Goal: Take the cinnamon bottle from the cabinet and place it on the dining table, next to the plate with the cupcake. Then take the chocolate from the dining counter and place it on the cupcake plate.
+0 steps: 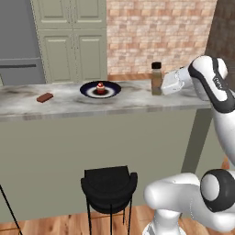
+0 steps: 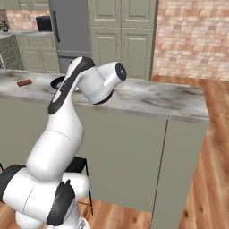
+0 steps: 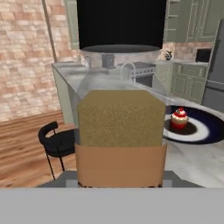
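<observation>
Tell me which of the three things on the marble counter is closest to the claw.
The cinnamon bottle, upright at the right end of the counter with the claw shut around it. The plate with its cupcake sits farther left; the chocolate bar farthest.
</observation>
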